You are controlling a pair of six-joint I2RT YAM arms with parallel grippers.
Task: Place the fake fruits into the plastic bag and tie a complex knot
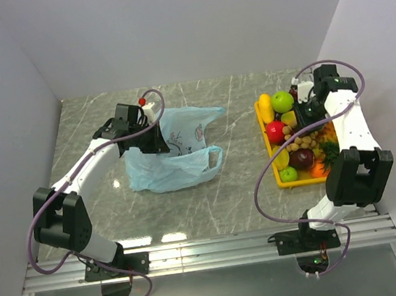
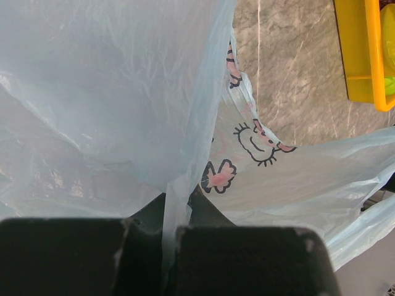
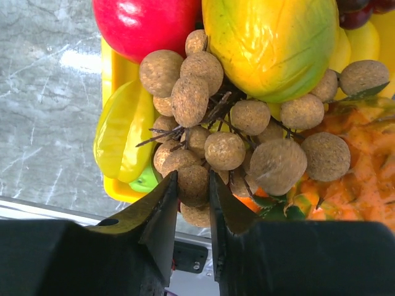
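Top: plastic bag slumps on desk, well apart from yellow tray; L wrist: my left pincer clamped on bag film; R wrist: right pincer nips just one ball of the longan bunch, so it may slip off mid-lift.

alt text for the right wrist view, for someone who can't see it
The right hand pinches one ball at the bottom of a bunch of brown round fruits in a yellow tray. A red apple and a yellow-green mango lie behind it, a starfruit to the left.
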